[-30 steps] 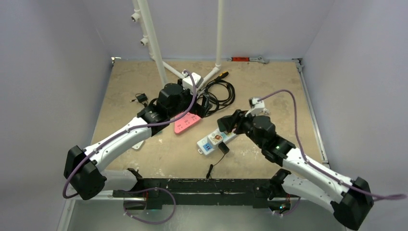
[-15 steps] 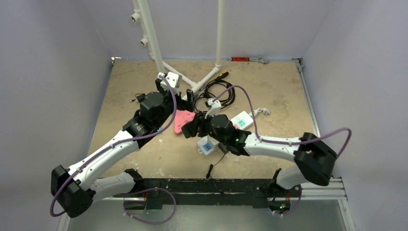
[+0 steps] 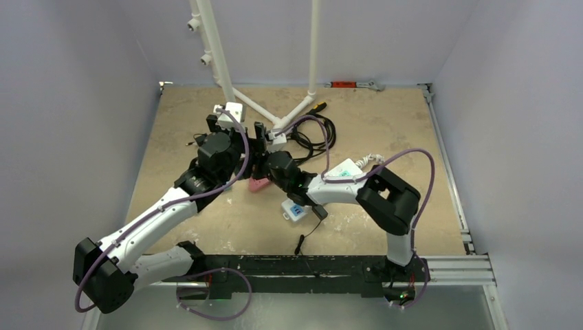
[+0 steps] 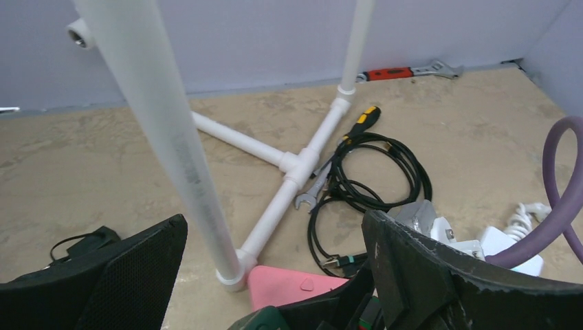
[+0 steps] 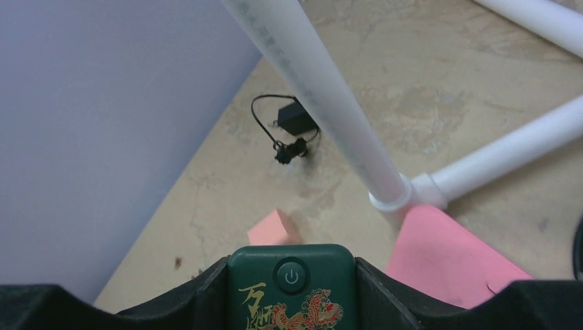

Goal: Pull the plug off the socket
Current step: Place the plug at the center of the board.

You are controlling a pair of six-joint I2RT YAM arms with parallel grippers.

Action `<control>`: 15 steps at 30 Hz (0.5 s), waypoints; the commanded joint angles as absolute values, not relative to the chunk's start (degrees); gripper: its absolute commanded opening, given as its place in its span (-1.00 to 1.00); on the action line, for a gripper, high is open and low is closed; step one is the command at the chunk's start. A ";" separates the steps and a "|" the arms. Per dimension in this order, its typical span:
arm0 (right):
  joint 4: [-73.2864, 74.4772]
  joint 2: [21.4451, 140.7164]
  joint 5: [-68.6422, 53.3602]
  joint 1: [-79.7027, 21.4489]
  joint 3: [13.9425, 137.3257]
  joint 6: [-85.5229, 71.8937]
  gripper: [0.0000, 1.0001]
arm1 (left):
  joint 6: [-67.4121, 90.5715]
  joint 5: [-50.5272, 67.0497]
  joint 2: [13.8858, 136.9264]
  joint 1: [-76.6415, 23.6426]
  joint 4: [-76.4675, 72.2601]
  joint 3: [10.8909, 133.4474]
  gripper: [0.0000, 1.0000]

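Observation:
My right gripper (image 5: 291,267) is shut on a dark green plug block (image 5: 295,302) with a power button and a dragon print. It holds the block in the air above a pink power strip, well left of the white socket strip (image 3: 347,170). The strip lies on the table with a blue piece (image 3: 295,210) at its near end. My left gripper (image 4: 275,227) is wide open and faces the right gripper (image 3: 265,168). A corner of the green block (image 4: 268,317) shows low between the left fingers, touching neither of them.
A white pipe stand (image 3: 220,62) rises close behind both grippers, its foot (image 4: 234,275) at the pink power strip's edge. Black coiled cable (image 3: 316,134), a screwdriver (image 4: 362,118), a wrench (image 4: 405,71), a small black adapter (image 5: 292,120) and a pink cube (image 5: 273,228) lie around.
My right arm has swung left from over the white strip to the left gripper, carrying the green block. The left gripper has shifted back and left, still open.

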State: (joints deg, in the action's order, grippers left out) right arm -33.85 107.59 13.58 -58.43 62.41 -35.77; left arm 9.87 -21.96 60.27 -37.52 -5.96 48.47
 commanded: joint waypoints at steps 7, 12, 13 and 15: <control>-35.97 115.92 10.91 -59.33 71.67 -32.08 -0.76 | 12.16 -18.66 57.70 -39.46 -9.07 48.70 0.99; -34.16 118.12 10.79 -59.33 74.00 -31.99 -0.47 | 12.30 -18.90 57.12 -39.38 -9.12 48.56 0.99; -33.97 118.37 10.73 -59.33 74.27 -31.99 -0.39 | 12.30 -18.83 57.12 -39.45 -9.06 48.59 0.99; -33.41 118.69 10.77 -59.33 74.75 -31.91 -0.24 | 12.35 -18.89 57.15 -39.41 -8.99 48.69 0.99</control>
